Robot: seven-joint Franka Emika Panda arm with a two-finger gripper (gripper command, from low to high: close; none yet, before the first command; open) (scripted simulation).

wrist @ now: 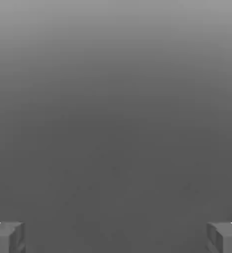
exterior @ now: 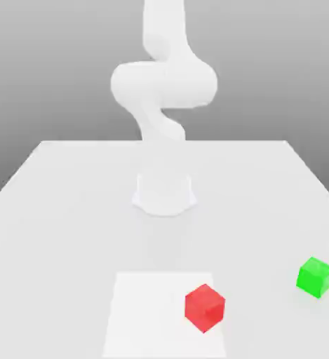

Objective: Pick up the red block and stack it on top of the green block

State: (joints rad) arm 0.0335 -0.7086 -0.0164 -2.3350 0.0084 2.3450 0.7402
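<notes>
A: Starting the reach. In the exterior view, scanning left to right: the red block [exterior: 205,307] sits near the front of the desk [exterior: 55,210], on a paler square patch [exterior: 146,308]; the green block [exterior: 315,277] stands well apart toward that view's right, slightly farther back. Neither is touched.

B: Claw?

A: The claw [wrist: 116,238] is spread wide and empty; one fingertip [wrist: 6,237] shows at each lower corner of the hand view.

B: Advice for the pick?

A: Centre over red, turn the wrist to meet flat faces, descend straight.

B: View differences?

A: Exterior gives both blocks and the arm [exterior: 163,84]; hand view gives the finger spread against plain grey.
</notes>
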